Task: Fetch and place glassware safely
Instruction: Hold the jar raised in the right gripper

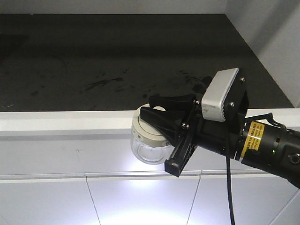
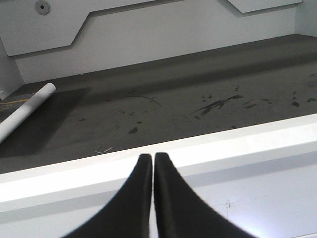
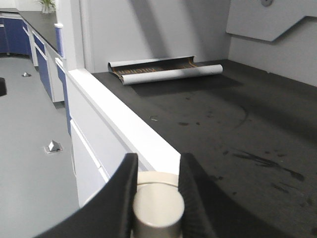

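The glassware is a small squat clear glass jar (image 1: 149, 149) with a cream-white lid. It hangs in the air in front of the white counter edge (image 1: 70, 121), tilted toward the camera. My right gripper (image 1: 153, 108) is shut on the lid's central knob (image 3: 158, 206), with a black finger on each side of it in the right wrist view (image 3: 157, 166). My left gripper (image 2: 152, 158) is shut and empty, pointing at the same white counter edge (image 2: 237, 144). It does not show in the front view.
A dark scuffed worktop (image 1: 117, 56) lies behind the white edge, with walls at the back and right (image 1: 272, 33). A rolled mat (image 3: 168, 72) lies at the worktop's far end; a white roll (image 2: 27, 111) also shows in the left wrist view. White cabinet fronts (image 1: 140, 201) are below.
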`<state>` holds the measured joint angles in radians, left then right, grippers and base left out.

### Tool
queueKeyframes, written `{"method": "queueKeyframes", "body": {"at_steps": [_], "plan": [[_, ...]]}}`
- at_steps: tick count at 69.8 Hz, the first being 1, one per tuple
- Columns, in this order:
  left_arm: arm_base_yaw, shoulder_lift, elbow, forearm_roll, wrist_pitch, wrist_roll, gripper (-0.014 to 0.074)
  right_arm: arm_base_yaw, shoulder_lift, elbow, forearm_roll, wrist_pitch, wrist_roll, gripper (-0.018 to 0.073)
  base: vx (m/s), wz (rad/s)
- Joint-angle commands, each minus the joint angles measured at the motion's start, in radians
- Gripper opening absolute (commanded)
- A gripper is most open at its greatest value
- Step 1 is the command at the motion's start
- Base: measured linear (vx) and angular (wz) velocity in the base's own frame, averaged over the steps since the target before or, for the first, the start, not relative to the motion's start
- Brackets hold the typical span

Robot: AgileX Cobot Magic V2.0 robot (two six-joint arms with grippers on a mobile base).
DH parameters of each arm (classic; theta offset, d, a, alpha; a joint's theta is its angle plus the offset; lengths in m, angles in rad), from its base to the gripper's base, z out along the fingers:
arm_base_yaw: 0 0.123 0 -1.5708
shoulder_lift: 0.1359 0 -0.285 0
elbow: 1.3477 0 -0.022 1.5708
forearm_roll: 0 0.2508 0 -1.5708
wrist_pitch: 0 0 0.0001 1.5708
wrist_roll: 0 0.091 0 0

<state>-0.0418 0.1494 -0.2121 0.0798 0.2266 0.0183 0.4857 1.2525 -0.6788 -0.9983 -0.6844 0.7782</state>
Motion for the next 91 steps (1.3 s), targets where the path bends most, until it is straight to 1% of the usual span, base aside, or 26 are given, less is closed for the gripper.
{"method": "queueKeyframes", "body": {"at_steps": [1,91], "plan": [[-0.004,0.013,-0.029,-0.003,-0.071,-0.004,-0.0007,-0.002,-0.03,-0.03,0.044,-0.074,-0.002,-0.0003,0.0,0.0],[-0.004,0.014,-0.029,-0.003,-0.071,-0.004,-0.0007,-0.002,-0.03,-0.03,0.045,-0.076,-0.002,-0.0003,0.0,0.01]]}}
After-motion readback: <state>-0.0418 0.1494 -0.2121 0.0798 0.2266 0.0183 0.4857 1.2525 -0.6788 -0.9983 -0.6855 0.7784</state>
